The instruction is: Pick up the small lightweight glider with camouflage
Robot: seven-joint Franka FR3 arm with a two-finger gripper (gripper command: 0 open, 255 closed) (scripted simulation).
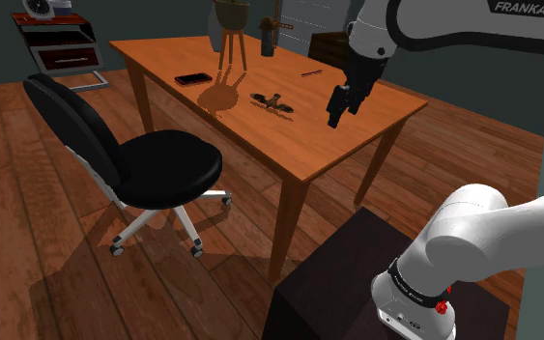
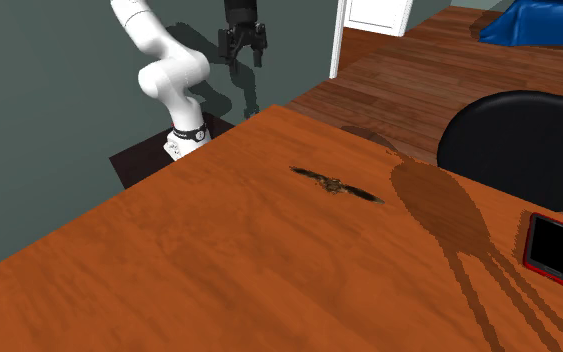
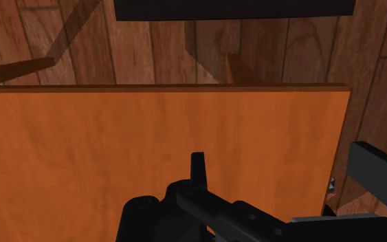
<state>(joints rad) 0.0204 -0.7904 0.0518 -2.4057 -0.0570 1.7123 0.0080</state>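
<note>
The small camouflage glider [image 1: 272, 100] lies flat on the orange wooden table [image 1: 308, 155], near its middle. In the second exterior view the glider [image 2: 336, 185] is a thin dark brown-green shape on the tabletop [image 2: 169, 270]. My black gripper [image 1: 336, 118] hangs above the table, to the glider's right in the shoulder view and well clear of it. In the second exterior view the gripper [image 2: 245, 55] is high up beyond the table's far edge, its fingers apart and nothing between them. The wrist view looks down on the tabletop [image 3: 150, 151] and its edge.
A black office chair [image 1: 144, 159] stands by the table's left side in the shoulder view. On the table are a red-edged black phone [image 1: 193, 78], a three-legged plant stand [image 1: 233, 43], a dark bottle [image 1: 267, 39] and a pen [image 1: 310, 71]. A shelf unit [image 1: 57, 43] is far left.
</note>
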